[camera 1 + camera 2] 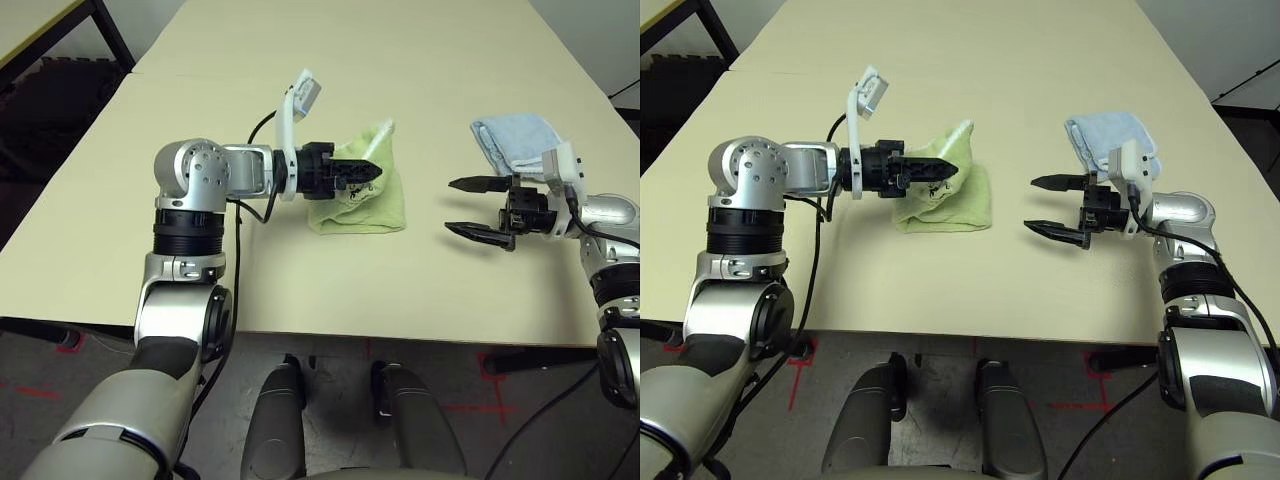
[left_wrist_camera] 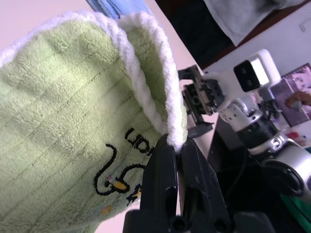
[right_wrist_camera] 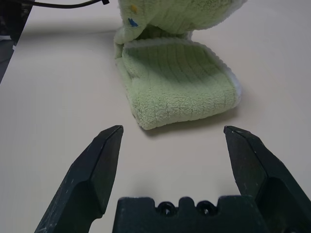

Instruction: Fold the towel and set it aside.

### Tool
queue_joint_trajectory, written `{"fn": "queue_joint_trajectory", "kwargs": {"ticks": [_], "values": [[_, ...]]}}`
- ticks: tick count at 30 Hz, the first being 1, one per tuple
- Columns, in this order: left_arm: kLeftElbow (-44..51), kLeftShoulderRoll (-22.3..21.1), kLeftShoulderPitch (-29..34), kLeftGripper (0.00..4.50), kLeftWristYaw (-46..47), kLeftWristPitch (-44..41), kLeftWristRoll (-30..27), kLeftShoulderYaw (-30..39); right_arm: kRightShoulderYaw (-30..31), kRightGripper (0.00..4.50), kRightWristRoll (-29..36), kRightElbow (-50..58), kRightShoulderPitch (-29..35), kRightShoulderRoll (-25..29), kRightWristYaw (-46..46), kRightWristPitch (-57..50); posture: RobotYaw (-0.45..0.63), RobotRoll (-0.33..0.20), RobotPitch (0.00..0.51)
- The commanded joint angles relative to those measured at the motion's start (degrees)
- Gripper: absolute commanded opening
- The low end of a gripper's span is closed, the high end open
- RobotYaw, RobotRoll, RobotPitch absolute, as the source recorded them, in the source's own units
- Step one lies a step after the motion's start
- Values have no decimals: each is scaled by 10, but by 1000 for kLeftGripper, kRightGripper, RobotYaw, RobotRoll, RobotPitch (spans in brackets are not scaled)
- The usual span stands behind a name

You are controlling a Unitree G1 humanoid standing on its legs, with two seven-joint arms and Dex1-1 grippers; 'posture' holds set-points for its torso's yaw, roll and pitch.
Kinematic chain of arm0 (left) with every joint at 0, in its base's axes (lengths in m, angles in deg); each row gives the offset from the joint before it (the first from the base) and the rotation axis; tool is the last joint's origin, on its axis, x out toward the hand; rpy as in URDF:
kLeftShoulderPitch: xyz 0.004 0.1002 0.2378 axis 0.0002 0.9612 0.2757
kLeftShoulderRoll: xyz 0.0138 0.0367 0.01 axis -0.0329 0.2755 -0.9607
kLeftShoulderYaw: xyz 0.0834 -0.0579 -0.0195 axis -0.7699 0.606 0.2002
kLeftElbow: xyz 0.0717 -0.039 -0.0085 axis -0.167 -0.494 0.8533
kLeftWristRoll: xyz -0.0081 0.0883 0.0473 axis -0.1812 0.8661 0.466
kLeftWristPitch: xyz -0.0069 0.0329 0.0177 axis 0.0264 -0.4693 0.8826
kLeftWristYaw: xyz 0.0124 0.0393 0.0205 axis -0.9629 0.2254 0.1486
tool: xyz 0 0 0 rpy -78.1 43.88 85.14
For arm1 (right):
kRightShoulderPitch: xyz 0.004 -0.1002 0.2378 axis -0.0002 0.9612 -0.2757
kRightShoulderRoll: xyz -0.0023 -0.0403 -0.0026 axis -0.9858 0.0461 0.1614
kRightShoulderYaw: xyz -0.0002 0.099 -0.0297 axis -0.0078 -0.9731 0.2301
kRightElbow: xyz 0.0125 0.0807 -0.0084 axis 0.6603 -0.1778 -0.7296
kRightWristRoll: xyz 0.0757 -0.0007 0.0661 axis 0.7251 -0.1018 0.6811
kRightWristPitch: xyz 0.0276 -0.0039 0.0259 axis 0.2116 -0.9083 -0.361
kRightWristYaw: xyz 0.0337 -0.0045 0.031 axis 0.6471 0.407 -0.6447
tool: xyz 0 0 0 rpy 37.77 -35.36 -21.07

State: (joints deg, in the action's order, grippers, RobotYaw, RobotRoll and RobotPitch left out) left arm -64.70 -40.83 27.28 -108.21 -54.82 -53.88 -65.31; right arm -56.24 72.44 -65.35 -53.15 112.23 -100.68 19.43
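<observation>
1. A light green terry-cloth towel [image 1: 365, 195] with a white trimmed edge is seen at the centre of the head view, on the cream table [image 1: 300, 60].
2. Its lower part is laid flat and folded on the table; an upper flap is lifted, with one corner raised to a peak.
3. The left gripper [image 1: 372, 171] is clamped on the towel's white edge, its fingers pressed tight together.
4. Dark embroidered script and a small looping figure are seen on the towel in the left wrist view; the letters cannot be read with certainty.
5. The right gripper [image 1: 470, 207] is held wide apart at the centre right, well clear of the towel.
6. A light blue folded towel [image 1: 515, 140] is seen at the upper right.
</observation>
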Motion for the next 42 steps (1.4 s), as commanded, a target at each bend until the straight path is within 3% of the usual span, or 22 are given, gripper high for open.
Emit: {"fn": "queue_joint_trajectory", "kwargs": {"ticks": [1, 10, 14, 18, 23, 29, 32, 36, 38, 42], "values": [[-4, -5, -1, 16, -14, -2, 5, -25, 0, 4500, -3, 8, 10, 0, 1, 5, 49, 0, 179], [-33, 29, 12, 16, -2, 58, 51, -70, -1, 4500, -2, 15, 15, 1, 3, 5, 40, 0, 176], [-51, 37, 14, 1041, 5, 92, 80, -87, -2, 4500, -1, 19, 17, 3, 4, 4, 30, 0, 174], [-60, 41, 15, 2549, 9, 121, 104, -94, -2, 4500, -1, 22, 19, 4, 4, 3, 30, 0, 175], [-35, 32, 15, 4460, -6, 104, 95, -90, -2, 4500, -2, 18, 12, 7, 4, 3, 37, 0, 174], [21, -7, 29, 4460, -58, 118, 76, -87, 0, 4500, -3, 13, -4, 1, 5, 0, 42, 0, 174], [59, -63, 71, 4460, -162, 244, 97, -109, -10, 4500, 15, 22, -18, -11, 21, -38, 42, 0, 177], [46, -104, 116, 4460, -253, 401, 116, -94, -15, 4500, 32, 36, -31, -27, 27, -68, 42, 0, 181], [17, -135, 152, 4460, -317, 519, 152, -101, -14, 4500, 44, 47, -42, -46, 28, -83, 41, 0, 185], [-36, -147, 174, 4460, -382, 622, 169, -97, -10, 4500, 47, 51, -52, -62, 24, -89, 37, 0, 188]]}}
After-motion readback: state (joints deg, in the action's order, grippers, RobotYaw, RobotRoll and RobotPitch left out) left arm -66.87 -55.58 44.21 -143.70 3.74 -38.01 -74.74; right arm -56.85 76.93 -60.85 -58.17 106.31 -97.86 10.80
